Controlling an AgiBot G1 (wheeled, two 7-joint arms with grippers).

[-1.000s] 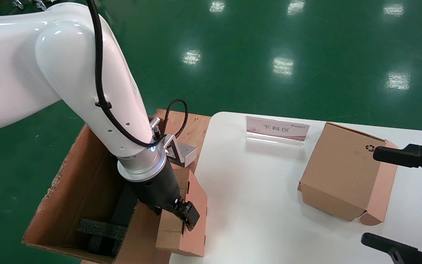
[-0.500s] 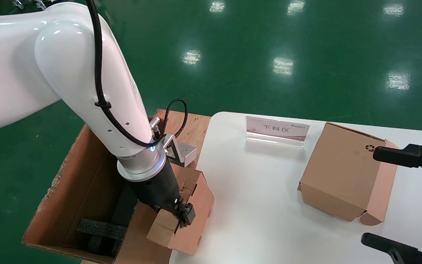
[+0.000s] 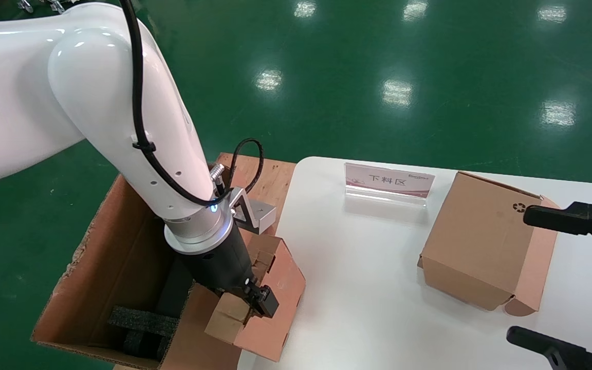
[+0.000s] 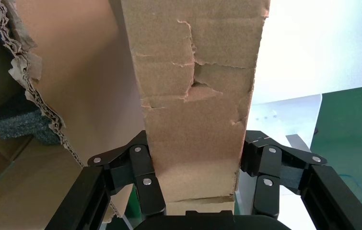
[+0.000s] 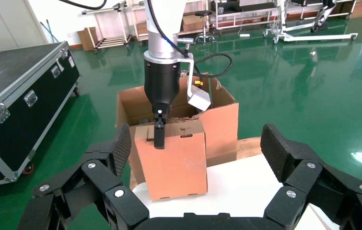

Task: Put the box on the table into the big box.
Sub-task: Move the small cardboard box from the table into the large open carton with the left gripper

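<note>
**A:** So how's the box [image 3: 267,303] expected to handle? It's seen tilted at the left edge of the desk [image 3: 368,288], standing beside the big box [image 3: 121,241], clamped in the left gripper [image 3: 257,303].

**B:** Probably light and hollow, judging by the look of it. Plain corrugated card, so stiff-ish on the panels but easily crushed. In the left wrist view the face between the fingers [image 4: 143,175] is shown creased and torn on the surface, so a harder squeeze isn't advised. Best taken across two opposite faces near the top, which is how it's held now. Not slippery, I'd guess, being matte card.

**A:** Anything picked up in one view but missed in another?

**B:** The right wrist view gives it front-on: tab slots along the top edge, one finger pressed down the front face, the bottom still resting on the desk. The tearing is only shown by the left wrist camera. The black foam [image 3: 142,324] in the big box is best seen from the head.

**A:** And the right gripper [image 3: 566,282]?

**B:** Parked with its fingers spread wide, just beside the carton with the recycling mark [image 3: 481,241], nothing held.
</note>
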